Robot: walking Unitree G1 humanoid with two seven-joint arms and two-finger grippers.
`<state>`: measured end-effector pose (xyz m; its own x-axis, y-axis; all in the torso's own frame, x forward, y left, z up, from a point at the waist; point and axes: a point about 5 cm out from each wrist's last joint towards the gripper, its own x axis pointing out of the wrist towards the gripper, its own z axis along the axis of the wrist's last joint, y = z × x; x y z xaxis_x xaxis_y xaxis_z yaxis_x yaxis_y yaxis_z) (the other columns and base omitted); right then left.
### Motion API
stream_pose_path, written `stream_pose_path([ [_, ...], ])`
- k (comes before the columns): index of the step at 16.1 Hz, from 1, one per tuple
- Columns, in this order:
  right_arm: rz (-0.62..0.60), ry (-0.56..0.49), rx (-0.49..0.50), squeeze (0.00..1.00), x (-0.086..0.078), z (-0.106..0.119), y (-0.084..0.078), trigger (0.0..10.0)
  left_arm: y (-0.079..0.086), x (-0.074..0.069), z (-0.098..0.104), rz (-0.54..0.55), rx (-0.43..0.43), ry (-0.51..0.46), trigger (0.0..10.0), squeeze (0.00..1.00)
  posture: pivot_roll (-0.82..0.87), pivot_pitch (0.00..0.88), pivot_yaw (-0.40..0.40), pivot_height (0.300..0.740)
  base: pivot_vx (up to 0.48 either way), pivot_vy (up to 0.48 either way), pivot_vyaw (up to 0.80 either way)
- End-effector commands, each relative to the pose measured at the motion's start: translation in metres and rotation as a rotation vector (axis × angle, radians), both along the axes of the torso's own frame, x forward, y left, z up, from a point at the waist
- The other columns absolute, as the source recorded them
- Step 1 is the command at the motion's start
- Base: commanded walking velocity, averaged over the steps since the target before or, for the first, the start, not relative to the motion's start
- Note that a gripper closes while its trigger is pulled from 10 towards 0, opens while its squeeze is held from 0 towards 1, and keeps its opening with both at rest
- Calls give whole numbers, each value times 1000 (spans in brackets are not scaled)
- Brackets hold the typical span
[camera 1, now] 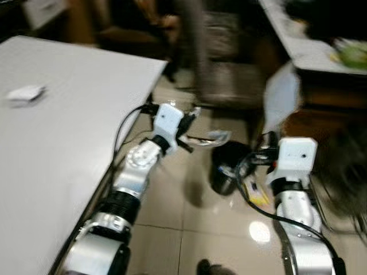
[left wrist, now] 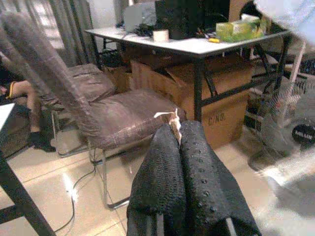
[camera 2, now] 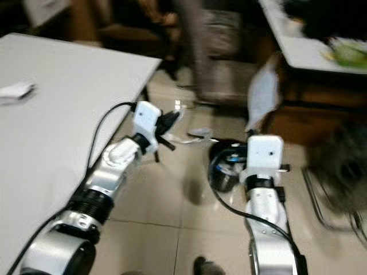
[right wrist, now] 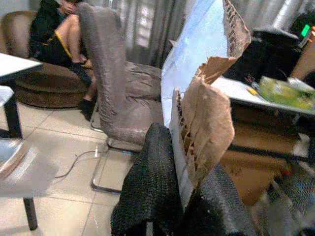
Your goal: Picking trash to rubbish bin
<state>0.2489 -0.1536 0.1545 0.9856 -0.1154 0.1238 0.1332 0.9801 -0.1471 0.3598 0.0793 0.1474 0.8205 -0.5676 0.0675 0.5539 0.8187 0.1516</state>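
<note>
In the left eye view, a black bin [camera 1: 226, 167] is seen on the tiled floor [camera 1: 166, 212], and it serves as the landmark here. The left end effector [camera 1: 188, 133] is held just to the left of the bin and high above its rim, its fingers pressed together on a thin, pale wrapper [camera 1: 209, 138] that reaches toward the bin's opening. The right end effector [camera 1: 265, 150] is raised just right of the bin, and a torn sheet of cardboard [camera 1: 282, 96] stands up from it, above and to the right of the bin. A yellow scrap [camera 1: 256, 193] lies on the floor beside the bin's right side. A white surface [camera 1: 69, 126] extends well to the left of the bin, with a small white packet [camera 1: 25, 94] on it.

In the right eye view, the same layout is shown: the wrapper hangs high above the bin's rim, and the cardboard rises above it.

In the left wrist view, the two black fingers [left wrist: 162, 172] are seen closed, with a small pale scrap pinched at their tips. A chair [left wrist: 98, 108] and a desk [left wrist: 197, 46] stand beyond.

In the right wrist view, the fingers [right wrist: 152, 187] are clamped on the cardboard, whose brown corrugated layer is peeling from its pale face. A seated person [right wrist: 59, 34] is visible beyond the chair.
</note>
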Motion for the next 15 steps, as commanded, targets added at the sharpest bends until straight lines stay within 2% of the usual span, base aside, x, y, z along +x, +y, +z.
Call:
stream_pose_path([
  [1, -19, 12, -3, 0, -6, -1, -5, 10000, -5, -1, 1, -7, -3, -3, 10000, 0, 68, 103, 19, 740, 0, 0, -756],
  [3, -23, 25, 11, 0, -11, -6, -6, 10000, -7, -1, 0, -3, -3, -2, 10000, 0, 61, 106, 23, 740, 0, 0, -728],
  [10, -13, 35, 20, 0, -14, -9, 2, 10000, -22, -12, -9, -70, 3, 12, 10000, 0, 45, 109, 31, 740, 0, 0, 0],
  [15, -6, 55, 27, 0, -15, -12, 5, 10000, -23, -14, -10, -72, -6, 21, 10000, 0, 46, 109, 30, 740, 0, 0, -768],
])
